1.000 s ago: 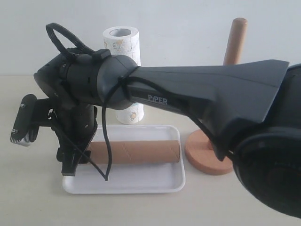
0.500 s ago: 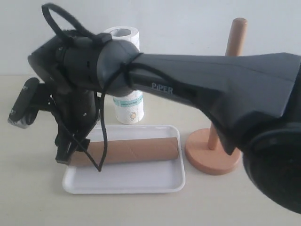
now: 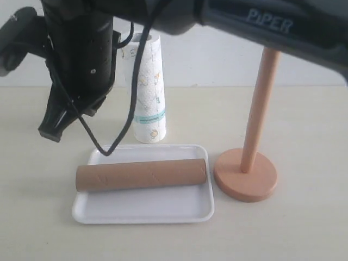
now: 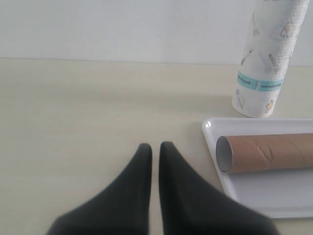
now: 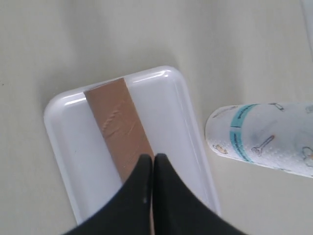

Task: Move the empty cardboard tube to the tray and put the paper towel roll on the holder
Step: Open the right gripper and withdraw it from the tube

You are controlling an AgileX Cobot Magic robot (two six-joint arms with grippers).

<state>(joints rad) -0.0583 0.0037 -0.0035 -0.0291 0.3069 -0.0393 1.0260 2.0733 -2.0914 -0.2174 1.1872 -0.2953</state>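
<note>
The empty cardboard tube (image 3: 141, 174) lies lengthwise in the white tray (image 3: 163, 209), with nothing touching it. The paper towel roll (image 3: 148, 92) stands upright on the table just behind the tray. The holder (image 3: 244, 182) stands bare to the tray's right. My right gripper (image 3: 50, 132), reaching across from the right, hangs shut and empty above the tube's left end; in its wrist view the right gripper (image 5: 152, 156) sits over the tube (image 5: 117, 122). My left gripper (image 4: 155, 145) is shut and empty over bare table, left of the tray (image 4: 264, 196) and the tube (image 4: 269, 152).
The right arm's dark body (image 3: 228, 19) spans the top of the exterior view and hides part of the roll's top. The table (image 3: 304, 234) is pale beige, with a white wall behind.
The right arm has risen up and away from the tube's left end. The tube stays lying in the tray, now fully uncovered.
</note>
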